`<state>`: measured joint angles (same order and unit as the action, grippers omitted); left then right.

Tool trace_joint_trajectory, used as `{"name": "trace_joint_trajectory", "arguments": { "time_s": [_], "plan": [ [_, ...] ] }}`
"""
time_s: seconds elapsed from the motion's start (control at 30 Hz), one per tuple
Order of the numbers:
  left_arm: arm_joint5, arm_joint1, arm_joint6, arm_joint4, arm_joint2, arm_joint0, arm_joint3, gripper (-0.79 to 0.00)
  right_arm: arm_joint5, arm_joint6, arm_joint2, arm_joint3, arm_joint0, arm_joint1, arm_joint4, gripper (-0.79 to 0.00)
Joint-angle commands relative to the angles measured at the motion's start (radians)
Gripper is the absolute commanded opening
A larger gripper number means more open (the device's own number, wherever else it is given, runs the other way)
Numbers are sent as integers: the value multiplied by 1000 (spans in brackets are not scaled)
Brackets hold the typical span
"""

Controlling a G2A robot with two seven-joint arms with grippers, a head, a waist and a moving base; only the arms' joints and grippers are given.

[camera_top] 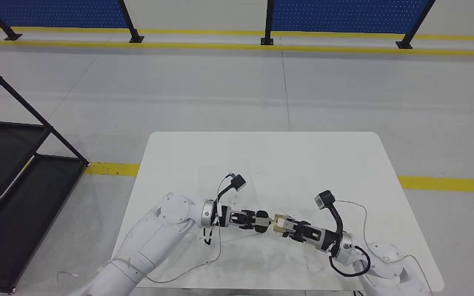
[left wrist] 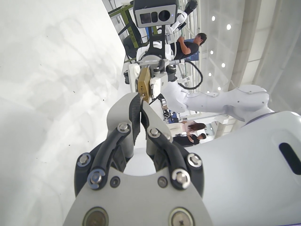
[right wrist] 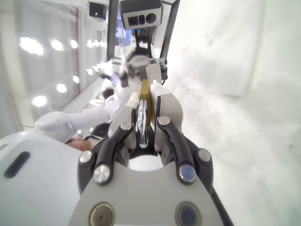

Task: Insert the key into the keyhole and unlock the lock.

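My two grippers meet tip to tip above the front part of the white table (camera_top: 311, 159). The brass padlock (camera_top: 279, 223) is held between them. My right gripper (right wrist: 144, 92) is shut on the padlock (right wrist: 145, 87), whose steel shackle (right wrist: 142, 118) lies between its fingers. My left gripper (left wrist: 140, 99) is shut on a small silver key (left wrist: 141, 98), and the key's tip touches the underside of the padlock (left wrist: 144, 81). In the top view the left gripper (camera_top: 264, 221) comes from the left and the right gripper (camera_top: 287, 226) from the right.
The bare white tabletop spreads out behind both arms. A black metal rack (camera_top: 29, 185) stands on the floor left of the table. Yellow floor lines and blue barrier panels (camera_top: 341, 15) lie far behind. People sit in the room behind, away from the table.
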<state>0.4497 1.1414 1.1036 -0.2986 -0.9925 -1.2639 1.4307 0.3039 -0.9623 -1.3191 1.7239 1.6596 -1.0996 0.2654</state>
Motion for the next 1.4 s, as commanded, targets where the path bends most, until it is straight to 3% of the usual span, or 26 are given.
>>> {"name": "trace_joint_trajectory", "arguments": {
  "time_s": [0.0,1.37],
  "plan": [
    [10,-2,-12,15,-3,-6,9,-785,-3,4,1,-1,-1,1,1,-785],
    [257,-34,-289,481,-23,-48,135,-785,-31,50,22,-15,-16,18,20,-785]
  ]
}}
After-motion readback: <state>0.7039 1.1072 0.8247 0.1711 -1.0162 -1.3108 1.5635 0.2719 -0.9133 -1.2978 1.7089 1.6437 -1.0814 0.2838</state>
